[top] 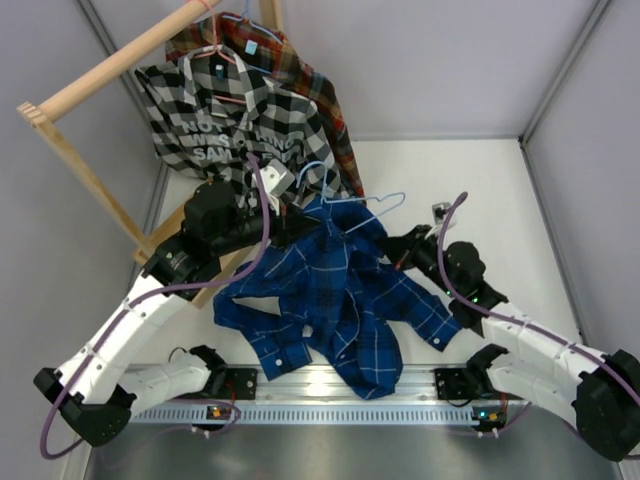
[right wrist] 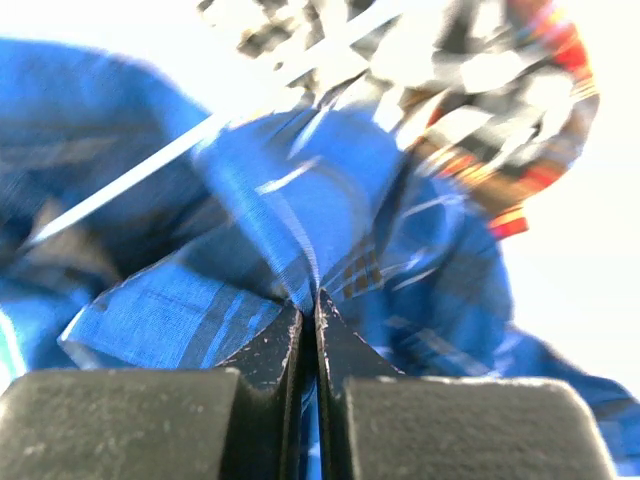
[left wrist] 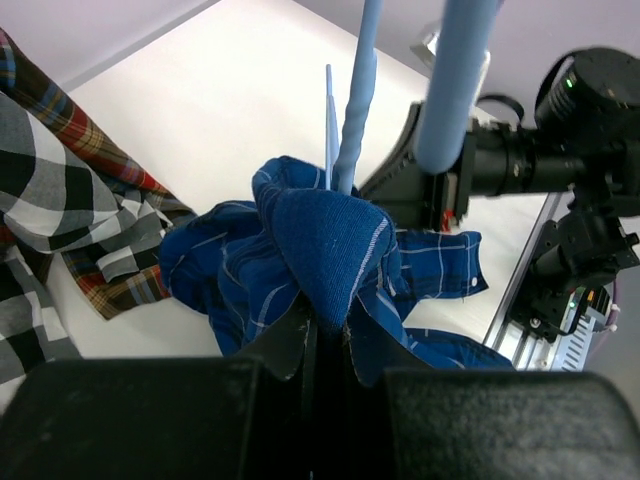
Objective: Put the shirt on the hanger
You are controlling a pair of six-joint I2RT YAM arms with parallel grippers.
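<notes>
My left gripper [left wrist: 325,340] and right gripper [right wrist: 310,312] each clench the dark-blue plaid shirt [top: 335,295]. Purpose, I judge: spreading it over the thin light-blue wire hanger [left wrist: 358,90].

left gripper [left wrist: 322,335] pinched tight on a raised fold of the dark blue shirt [left wrist: 330,240]. light-blue hanger [left wrist: 355,100] wire stands up out of that bunch. the other arm [left wrist: 540,160], black, just past the cloth. checked shirt [left wrist: 30,200] and red-brown plaid shirt [left wrist: 110,170] hang from the wooden rack beyond the blue one.
</notes>
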